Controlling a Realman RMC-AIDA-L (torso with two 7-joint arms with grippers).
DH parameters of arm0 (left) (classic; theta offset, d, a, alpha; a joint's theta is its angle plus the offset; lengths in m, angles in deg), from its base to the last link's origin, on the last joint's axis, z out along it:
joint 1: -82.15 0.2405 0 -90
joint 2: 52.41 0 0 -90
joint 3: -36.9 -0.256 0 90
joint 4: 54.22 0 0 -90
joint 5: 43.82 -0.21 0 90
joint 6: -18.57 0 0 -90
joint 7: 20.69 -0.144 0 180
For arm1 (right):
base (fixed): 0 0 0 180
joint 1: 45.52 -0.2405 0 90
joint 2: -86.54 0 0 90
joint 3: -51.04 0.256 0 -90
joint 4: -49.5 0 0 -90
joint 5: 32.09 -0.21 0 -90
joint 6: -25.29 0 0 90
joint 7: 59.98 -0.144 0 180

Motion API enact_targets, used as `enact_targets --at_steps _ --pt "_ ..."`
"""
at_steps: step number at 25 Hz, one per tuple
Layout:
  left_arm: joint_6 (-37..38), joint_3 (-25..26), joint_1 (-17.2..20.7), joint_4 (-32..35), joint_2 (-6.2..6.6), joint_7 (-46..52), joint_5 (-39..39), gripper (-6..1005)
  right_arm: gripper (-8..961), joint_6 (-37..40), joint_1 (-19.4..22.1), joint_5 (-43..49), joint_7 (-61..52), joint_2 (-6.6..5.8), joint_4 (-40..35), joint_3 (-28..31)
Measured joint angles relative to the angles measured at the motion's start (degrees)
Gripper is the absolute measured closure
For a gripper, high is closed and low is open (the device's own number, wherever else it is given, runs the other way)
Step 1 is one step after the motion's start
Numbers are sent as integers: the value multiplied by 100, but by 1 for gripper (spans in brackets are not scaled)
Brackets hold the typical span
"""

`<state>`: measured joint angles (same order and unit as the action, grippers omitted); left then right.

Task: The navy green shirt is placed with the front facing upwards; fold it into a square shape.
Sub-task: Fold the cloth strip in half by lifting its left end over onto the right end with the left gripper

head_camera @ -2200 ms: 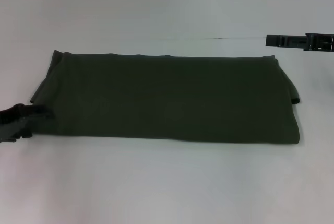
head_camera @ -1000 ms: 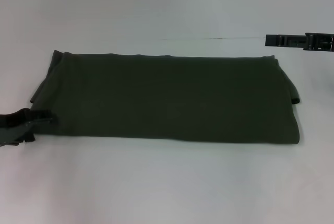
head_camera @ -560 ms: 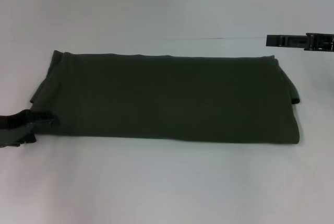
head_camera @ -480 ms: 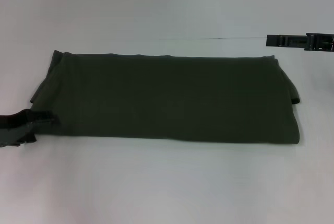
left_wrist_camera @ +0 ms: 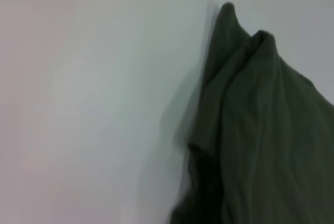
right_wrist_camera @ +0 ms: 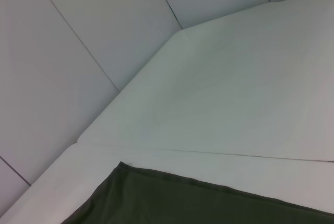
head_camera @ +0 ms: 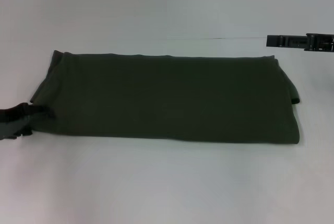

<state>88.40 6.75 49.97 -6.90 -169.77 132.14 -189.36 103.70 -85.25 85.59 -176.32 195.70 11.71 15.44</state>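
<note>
The navy green shirt point(head_camera: 167, 98) lies on the white counter point(head_camera: 167, 182), already folded into a long band that runs across the robot's front, its far edge straight and its right end rounded over, with a small flap sticking out there. No lettering shows; only plain dark cloth faces up.

The left gripper point(head_camera: 32, 115) sits low at the shirt's left end, at the near corner, touching or just under the edge of the cloth. Whether its fingers are spread or pinching the cloth cannot be told. The left wrist view shows the bunched layers of that end rising in two small peaks.

The right gripper point(head_camera: 270, 40) hangs beyond the shirt's far right corner, apart from the cloth; whether its fingers are spread or pressed together cannot be told either.

The lengthwise folds look done, so the step in hand is likely taking hold of the left end. The next move would call for a firm hold on all layers, then carrying that end over toward the right end to shorten the band into a square.
</note>
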Motion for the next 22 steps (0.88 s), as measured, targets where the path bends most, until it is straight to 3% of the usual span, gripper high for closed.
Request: enact_targets --at_steps 22 --pt "-149 9 -177 -63 -36 -163 55 123 49 -1 26 0 -2 7 0 0"
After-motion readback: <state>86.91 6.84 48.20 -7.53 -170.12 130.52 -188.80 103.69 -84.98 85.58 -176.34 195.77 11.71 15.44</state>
